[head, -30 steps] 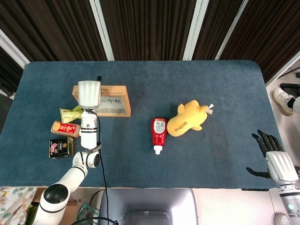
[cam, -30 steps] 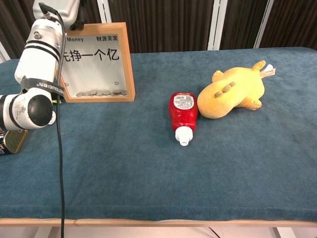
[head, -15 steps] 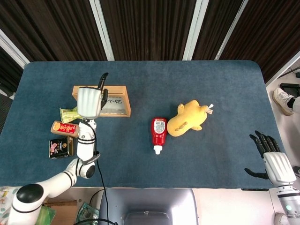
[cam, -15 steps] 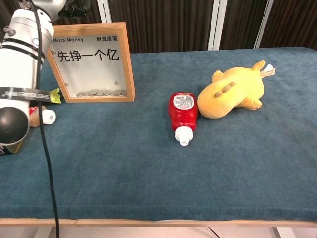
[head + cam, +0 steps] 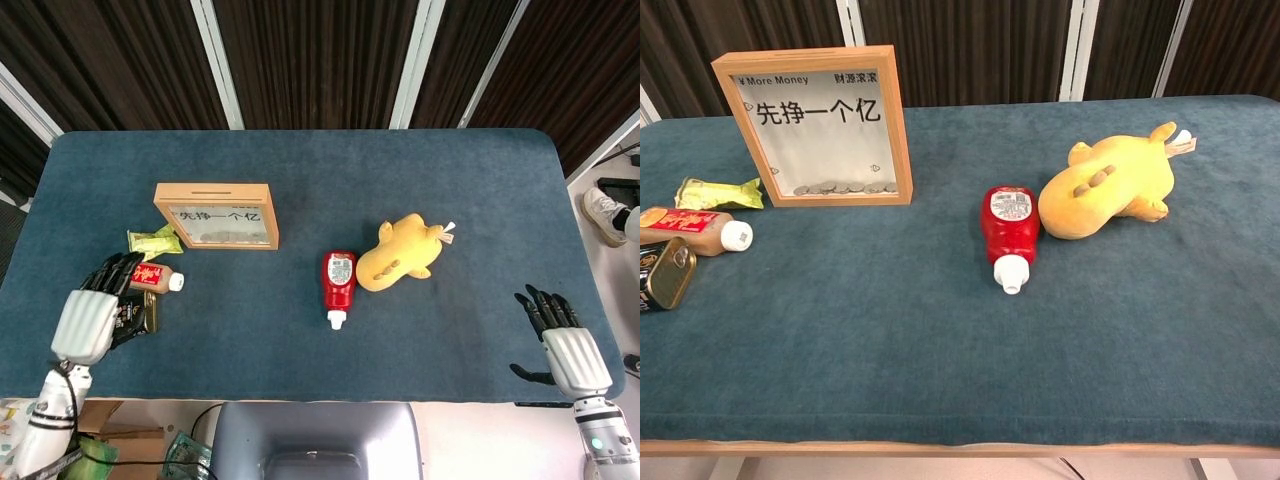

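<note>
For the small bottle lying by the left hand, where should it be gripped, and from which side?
Probably around the labelled body of the small bottle, from above. It lies flat, white cap pointing right toward the table's middle, so fingers can span its width. The left hand hovers open right beside it.

Both the left hand [image 5: 97, 315] and the right hand [image 5: 560, 345] have ribbed silver-white backs, slim black fingers and white cylindrical wrists beneath them.

1. The wooden frame [image 5: 818, 126] has "¥ More Money" printed top left and "财源滚滚" top right.
2. Big characters across the middle of it: "先挣一个亿".
3. The ketchup bottle [image 5: 1009, 226] has a label too, way too small to read.
</note>
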